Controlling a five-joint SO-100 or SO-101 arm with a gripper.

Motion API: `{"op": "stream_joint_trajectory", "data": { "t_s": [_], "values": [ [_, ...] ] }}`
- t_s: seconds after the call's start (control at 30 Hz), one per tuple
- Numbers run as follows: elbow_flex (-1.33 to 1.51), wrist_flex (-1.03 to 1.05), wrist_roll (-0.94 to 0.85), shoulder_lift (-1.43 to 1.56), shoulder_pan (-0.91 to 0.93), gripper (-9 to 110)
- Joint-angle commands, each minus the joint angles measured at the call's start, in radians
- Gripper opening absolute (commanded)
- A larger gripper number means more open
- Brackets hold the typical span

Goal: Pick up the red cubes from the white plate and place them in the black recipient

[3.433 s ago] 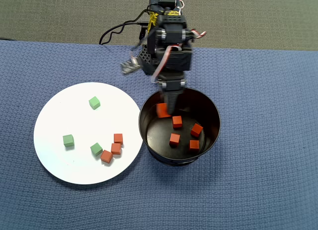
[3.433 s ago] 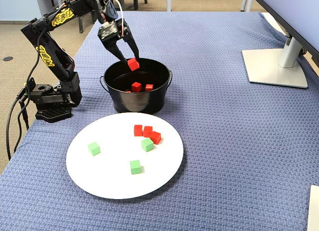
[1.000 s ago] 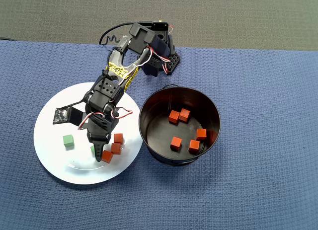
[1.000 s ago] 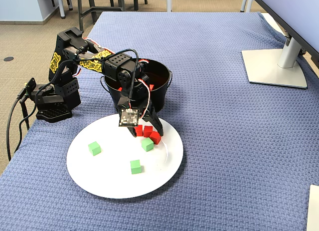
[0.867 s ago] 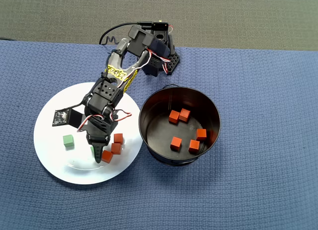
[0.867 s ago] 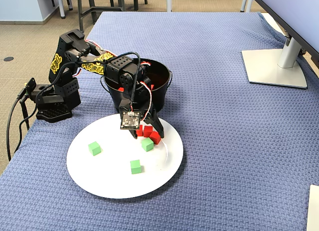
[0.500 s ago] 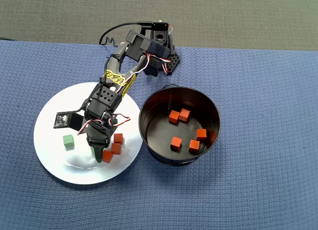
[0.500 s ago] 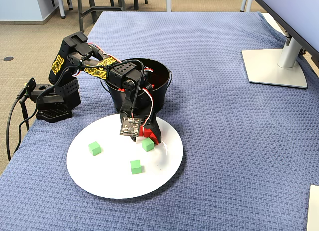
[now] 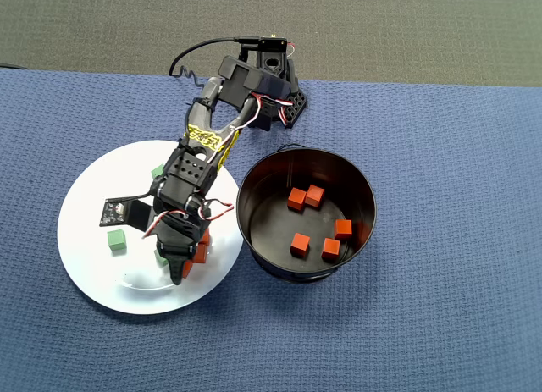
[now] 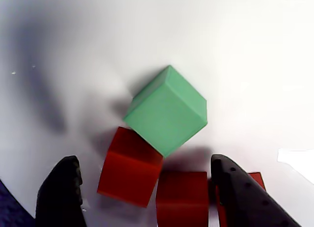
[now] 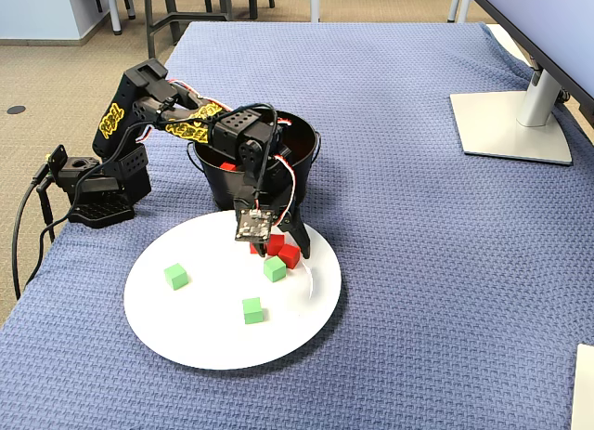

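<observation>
Five red cubes (image 9: 299, 243) lie in the one black pot (image 9: 365, 193). Three more red cubes (image 10: 130, 168) and three green cubes (image 11: 252, 310) sit on the one white plate (image 11: 213, 346).

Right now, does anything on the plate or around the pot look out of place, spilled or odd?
Nothing spilled or damaged. One thing to note: a green cube sits skewed, pressed against the red cubes that the open gripper straddles on the white plate. The black pot stands upright with five red cubes inside.

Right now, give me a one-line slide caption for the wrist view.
Open claw straddling two red cubes beside a tilted green cube on the white plate.
</observation>
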Motion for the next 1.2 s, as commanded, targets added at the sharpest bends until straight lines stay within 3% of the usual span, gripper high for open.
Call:
{"op": "stream_joint_trajectory", "data": {
  "t_s": [0.0,0.33,1.17],
  "values": [
    [-0.064,-0.002,0.000,0.037,-0.040,27],
    [-0.064,-0.006,0.032,0.044,-0.066,17],
    [-0.092,-0.020,0.035,0.043,0.011,19]
  ]
}}
